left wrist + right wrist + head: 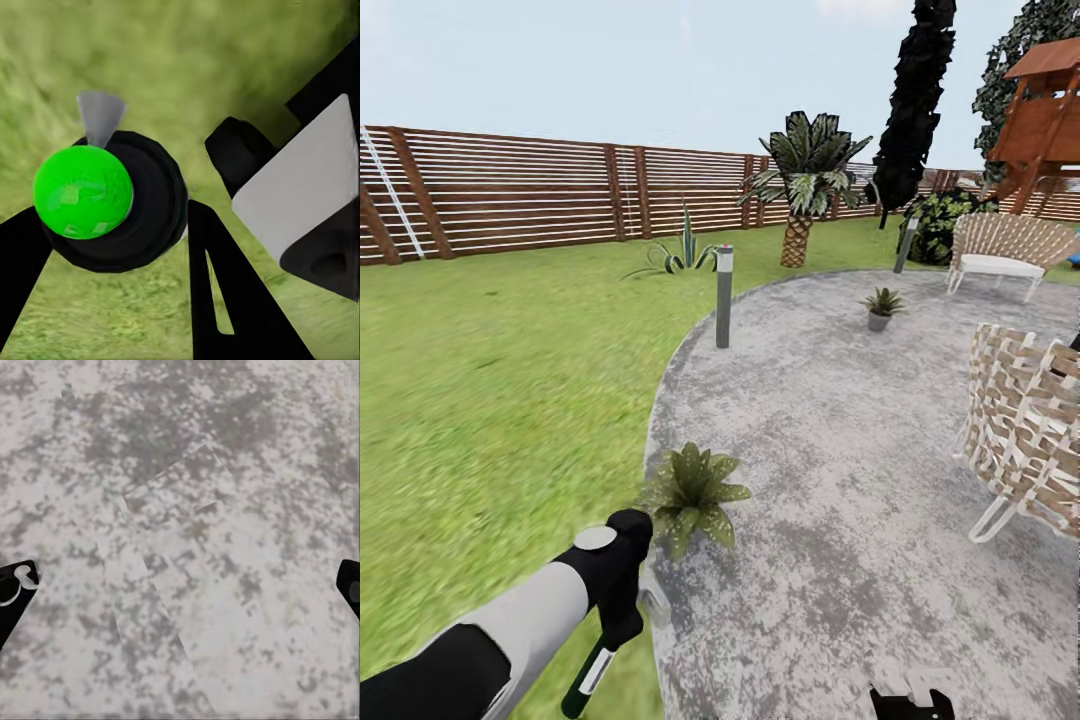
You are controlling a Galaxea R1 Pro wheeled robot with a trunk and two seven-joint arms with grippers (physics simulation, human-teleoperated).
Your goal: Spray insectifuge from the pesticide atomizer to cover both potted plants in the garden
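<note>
Jaws of the left gripper point(622, 610) are clamped on the pesticide atomizer point(588, 678), held just beside the nearer potted plant point(690, 492) at the patio point(840, 470) edge; right gripper point(180, 585) jaws are spread, empty; the nozzle is best aimed squarely at those leaves and swept slowly, so full coverage is gained; the other potted plant point(881, 303) stands well beyond it.

One potted plant point(693, 492) sits at the patio's point(840, 480) near edge, another point(881, 306) farther back.
</note>
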